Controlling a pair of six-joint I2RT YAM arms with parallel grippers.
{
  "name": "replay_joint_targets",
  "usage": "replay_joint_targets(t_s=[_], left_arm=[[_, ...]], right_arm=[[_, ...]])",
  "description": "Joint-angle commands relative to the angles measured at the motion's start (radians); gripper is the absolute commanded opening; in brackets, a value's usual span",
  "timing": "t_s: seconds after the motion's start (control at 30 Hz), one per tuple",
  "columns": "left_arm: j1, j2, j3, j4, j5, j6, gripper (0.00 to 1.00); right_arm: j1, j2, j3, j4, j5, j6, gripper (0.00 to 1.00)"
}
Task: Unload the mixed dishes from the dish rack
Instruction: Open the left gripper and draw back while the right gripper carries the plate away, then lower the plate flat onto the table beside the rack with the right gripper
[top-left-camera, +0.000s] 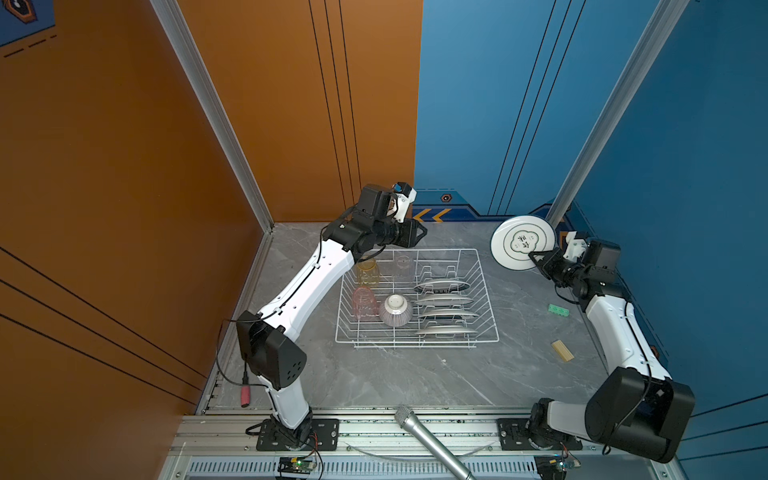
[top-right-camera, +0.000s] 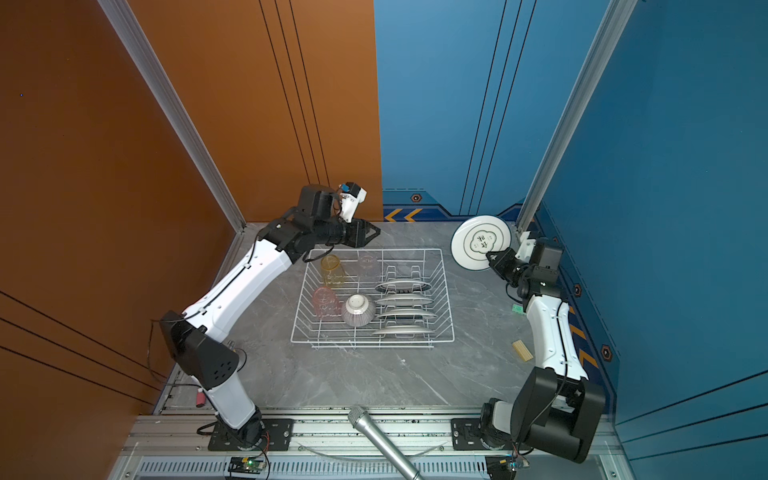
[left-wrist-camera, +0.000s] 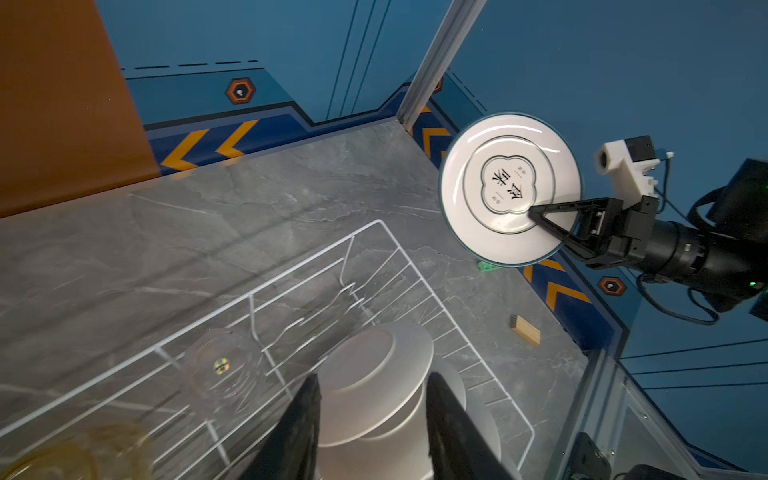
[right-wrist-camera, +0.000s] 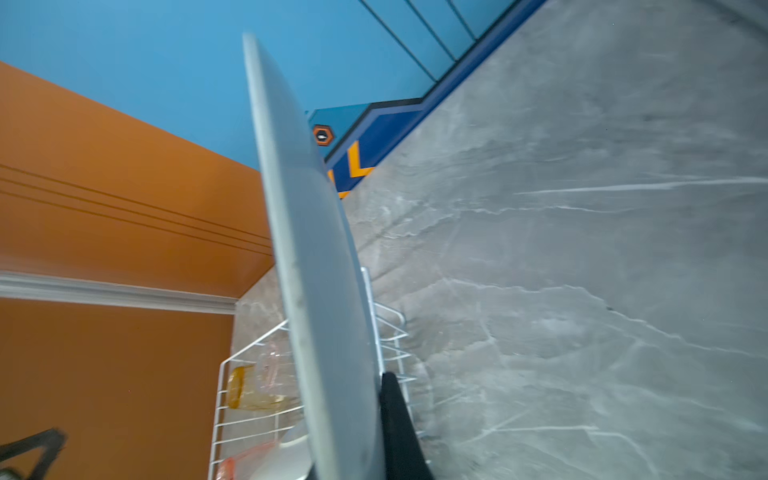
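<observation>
The right gripper (top-left-camera: 534, 258) pinches the black-character plate (top-left-camera: 521, 242) by its rim, holding it clear of the dish rack (top-left-camera: 474, 252) for unloading, while the left gripper (top-left-camera: 420, 232) hangs spread and empty.

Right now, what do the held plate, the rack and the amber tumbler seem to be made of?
The plate held by the right gripper looks like glazed ceramic, perhaps melamine: glossy white with printed black characters. The dish rack seems white-coated metal wire: thin, rigid rods. The amber tumbler appears tinted glass or plastic: it is see-through.
</observation>
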Motion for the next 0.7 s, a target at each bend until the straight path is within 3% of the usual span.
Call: replay_joint_targets(t_s=[0.0,0.17,0.67], left_arm=[[0.048,-0.052,-0.054,-0.099,-0.139,0.070,0.43],[0.083,-0.104,-0.096,-0.130,-0.193,0.093,0.44],[0.095,-0.119,-0.124,-0.132,-0.181,0.093,0.44]], right_arm=[[-0.020,0.050,0.016,-0.128,0.131,-0.130,0.00],[-0.031,0.156,0.015,-0.139,0.103,-0.146,0.00],[-0.031,0.369,-0.010,0.019,-0.092,-0.039,0.00]])
